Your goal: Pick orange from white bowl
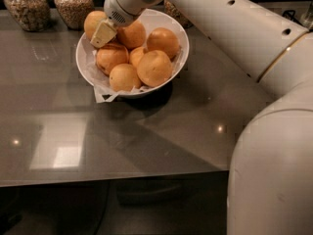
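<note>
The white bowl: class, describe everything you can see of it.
The wide, round, glossy white bowl stands upright on the grey glossy table, lined with crumpled white paper that pokes over its front-left rim. It holds seven oranges. The robot's gripper reaches in at its back-left, against an orange.

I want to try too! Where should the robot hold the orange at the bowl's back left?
Around its round middle, from above: the orange sits high against the white bowl's rim, other oranges crowding below. The gripper hangs beside it.
</note>
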`<state>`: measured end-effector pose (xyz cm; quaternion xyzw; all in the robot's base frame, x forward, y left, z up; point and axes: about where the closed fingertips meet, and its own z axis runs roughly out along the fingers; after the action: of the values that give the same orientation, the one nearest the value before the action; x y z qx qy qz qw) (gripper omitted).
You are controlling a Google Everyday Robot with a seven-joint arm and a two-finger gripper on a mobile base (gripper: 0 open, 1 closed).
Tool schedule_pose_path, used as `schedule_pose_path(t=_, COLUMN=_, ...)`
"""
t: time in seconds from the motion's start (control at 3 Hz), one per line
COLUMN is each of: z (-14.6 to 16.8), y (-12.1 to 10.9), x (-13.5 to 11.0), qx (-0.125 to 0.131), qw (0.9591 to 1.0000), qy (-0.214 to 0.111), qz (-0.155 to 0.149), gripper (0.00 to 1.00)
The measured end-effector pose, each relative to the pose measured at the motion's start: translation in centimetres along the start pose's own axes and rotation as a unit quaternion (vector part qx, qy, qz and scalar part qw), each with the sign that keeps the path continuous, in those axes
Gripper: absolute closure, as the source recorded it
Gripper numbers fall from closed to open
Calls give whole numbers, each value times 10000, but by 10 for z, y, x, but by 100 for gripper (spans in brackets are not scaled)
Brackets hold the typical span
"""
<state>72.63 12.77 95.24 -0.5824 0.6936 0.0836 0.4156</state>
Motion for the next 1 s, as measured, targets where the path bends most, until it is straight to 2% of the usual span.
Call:
schedule_pose_path(t=0.33, z=6, y=0, x=1, qx=-65, qw=10000, qy=15, qz=37, gripper=50)
schedule_pose_path(t=1.0, z=-2, y=-2, x=-1, qx=-41, qw=9999, qy=-62, qz=80, gripper=96)
